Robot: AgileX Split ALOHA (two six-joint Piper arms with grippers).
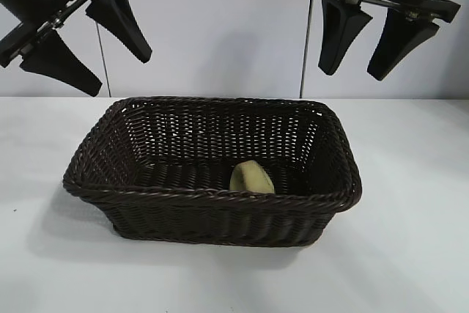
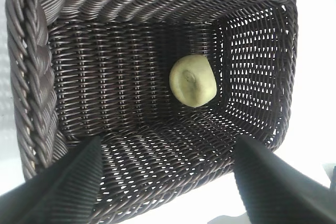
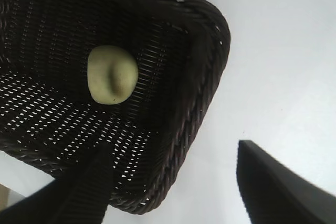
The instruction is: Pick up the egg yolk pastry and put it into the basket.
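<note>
The egg yolk pastry (image 1: pixel 252 178), a small pale-yellow puck, lies inside the dark brown wicker basket (image 1: pixel 146 194), leaning against its near wall right of centre. It also shows in the left wrist view (image 2: pixel 193 80) and the right wrist view (image 3: pixel 112 74). My left gripper (image 1: pixel 110 64) hangs open and empty high above the basket's left end. My right gripper (image 1: pixel 355 67) hangs open and empty high above the basket's right end. Neither touches anything.
The basket stands in the middle of a white table (image 1: pixel 410 240). A pale wall and two thin vertical poles (image 1: pixel 304 42) are behind it.
</note>
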